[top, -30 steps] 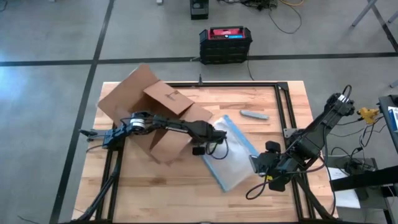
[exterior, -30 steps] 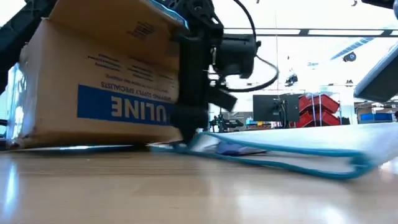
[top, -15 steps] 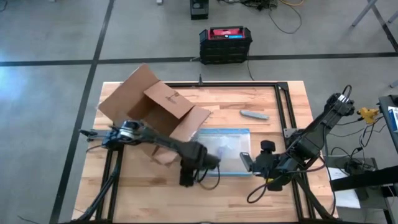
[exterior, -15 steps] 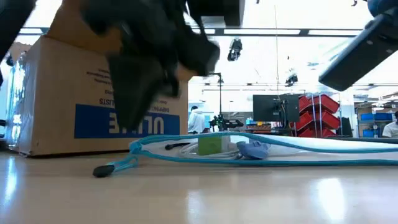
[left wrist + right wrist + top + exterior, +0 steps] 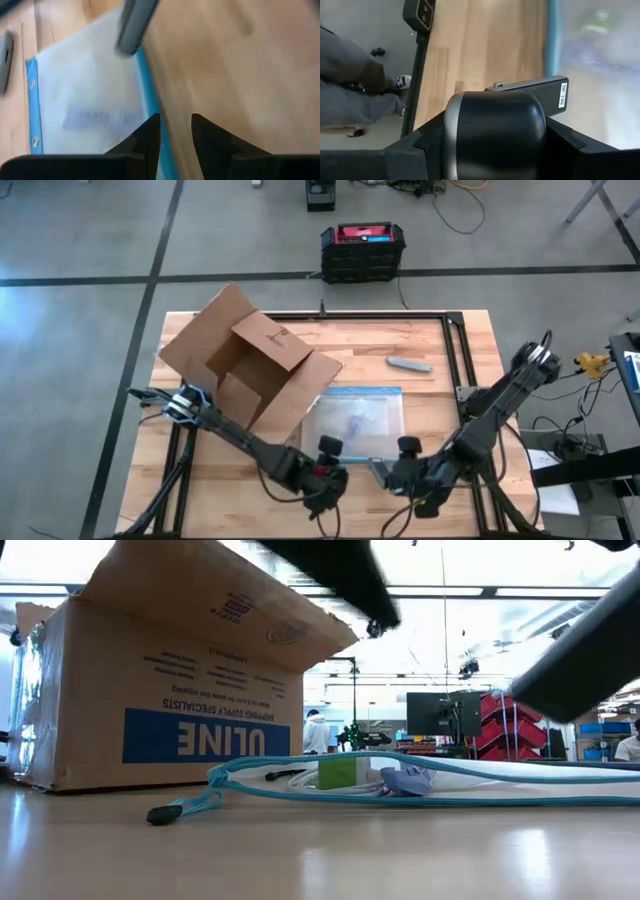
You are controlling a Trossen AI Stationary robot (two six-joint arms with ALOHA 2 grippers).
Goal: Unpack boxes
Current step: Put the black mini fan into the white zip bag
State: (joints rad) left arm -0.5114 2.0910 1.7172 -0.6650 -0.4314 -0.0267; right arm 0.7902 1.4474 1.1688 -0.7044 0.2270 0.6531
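Box (image 5: 250,365) open at table's back-left; left pincer (image 5: 328,477) narrow gap, empty, right pincer (image 5: 385,472) spread, both near front edge.

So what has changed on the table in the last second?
The pouch was turned straight beside the cardboard box and now lies flat. The left claw let it go and drew back to the near edge; the right claw came close beside it. The box and grey item stayed put.
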